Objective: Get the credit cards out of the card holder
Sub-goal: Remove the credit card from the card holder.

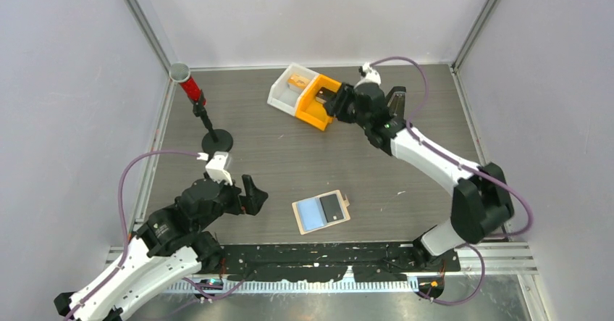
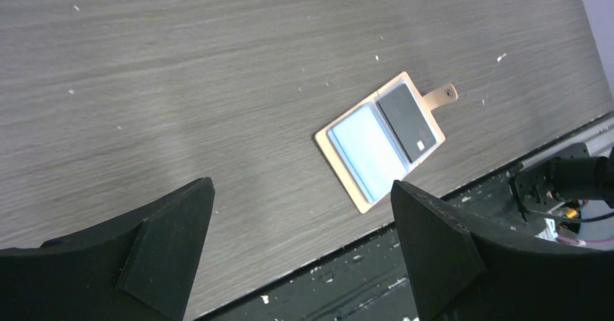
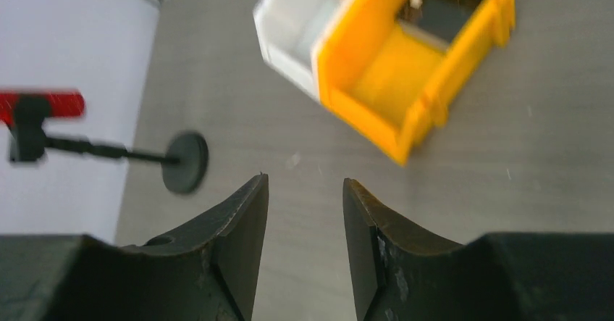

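Card holder: the tan card holder (image 1: 321,212) lies open and flat on the table (image 1: 289,154), near the front edge, between the two arm bases.
Cards: a light blue card (image 2: 366,151) sits in one half of the holder and a dark grey card (image 2: 409,122) in the other, side by side, both within the tan border.
Tab: the holder's small tab (image 2: 442,95) sticks out from the edge beside the dark grey card.
Left gripper: the left gripper (image 2: 300,187) hangs above the table to the left of the holder, apart from it; its jaws are spread wide with nothing between them.
Right gripper: the right gripper (image 3: 304,183) is at the far side of the table, just beside the orange bin (image 1: 318,102); its jaws stand a narrow gap apart and hold nothing.
Bins: a white bin (image 1: 284,93) touches the orange bin's left side; the small orange thing (image 1: 297,80) inside it may be a card, too small to tell.
Stand: a black stand (image 1: 216,140) with a red top is at the far left of the table, well apart from the holder.
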Controlling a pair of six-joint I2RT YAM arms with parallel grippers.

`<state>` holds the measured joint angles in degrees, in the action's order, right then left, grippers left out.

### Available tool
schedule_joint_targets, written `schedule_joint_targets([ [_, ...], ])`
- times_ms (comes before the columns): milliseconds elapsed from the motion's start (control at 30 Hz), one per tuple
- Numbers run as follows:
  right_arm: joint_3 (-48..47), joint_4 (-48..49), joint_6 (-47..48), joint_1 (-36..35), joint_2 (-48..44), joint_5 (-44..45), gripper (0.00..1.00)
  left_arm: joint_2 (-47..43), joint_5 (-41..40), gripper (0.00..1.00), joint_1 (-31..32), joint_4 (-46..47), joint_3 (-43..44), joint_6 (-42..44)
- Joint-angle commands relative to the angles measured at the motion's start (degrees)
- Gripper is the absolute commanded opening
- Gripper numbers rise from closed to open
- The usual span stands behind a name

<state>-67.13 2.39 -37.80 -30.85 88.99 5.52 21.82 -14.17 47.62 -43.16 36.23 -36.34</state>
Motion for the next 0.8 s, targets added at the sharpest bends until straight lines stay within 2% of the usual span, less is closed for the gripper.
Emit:
schedule_joint_targets([
  [0,10.7,-9.6,4.1,-2.2,-9.6,-5.7,0.5,2.6,6.3,0.95,0.0,2.3,0.3,-2.8],
  [133,19.8,-13.5,3.5,-5.5,-18.4,-8.0,0.5,6.1,12.2,0.91,0.0,5.4,-1.2,-4.2],
  [300,29.9,-10.9,1.0,-11.3,-25.6,-12.0,0.5,9.0,16.9,0.87,0.0,13.6,-4.0,-8.9],
  [500,33.4,-11.4,0.7,-17.1,-24.7,-13.2,0.5,12.0,19.1,0.84,0.0,23.5,-7.9,-13.1],
  [600,34.7,-10.7,-0.3,-18.0,-24.8,-12.9,0.49,14.6,21.0,0.82,0.0,29.7,-10.6,-14.0],
  [767,35.2,-10.9,-1.5,-18.2,-23.3,-12.8,0.49,19.0,22.8,0.82,0.0,33.9,-11.7,-13.8],
])
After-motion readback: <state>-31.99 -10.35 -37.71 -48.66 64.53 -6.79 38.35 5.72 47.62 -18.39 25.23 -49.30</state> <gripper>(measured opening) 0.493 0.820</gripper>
